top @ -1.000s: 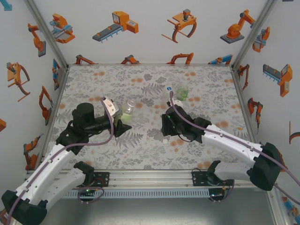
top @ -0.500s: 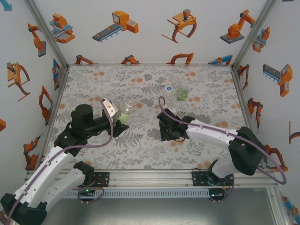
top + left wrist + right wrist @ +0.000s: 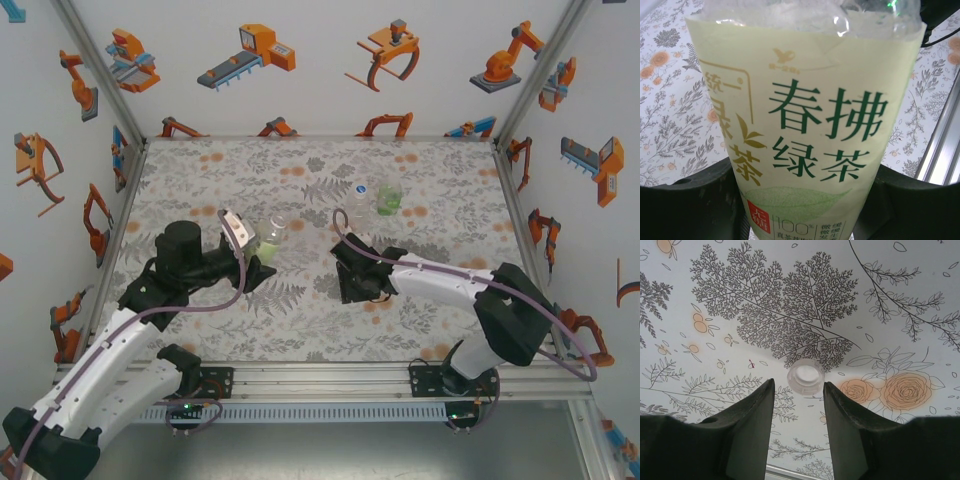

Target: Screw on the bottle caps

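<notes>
Left gripper: clenched on the yellowish bottle, left of the desk's middle, its green-lettered label facing the wrist camera.
Right gripper: released, with one finger on each side of the bottle cap, not pinching it.
Cap: flat on the desk below a fern print, near an orange flower.
Far side: colourless bottle and green-tinted bottle, just beside each other.

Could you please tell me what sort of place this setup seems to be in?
Most likely a purpose-built robot test cell in a lab: white walls printed with orange robot cartoons, aluminium frame posts at the corners, and two arms bolted to a rail at a floral-covered table.
</notes>
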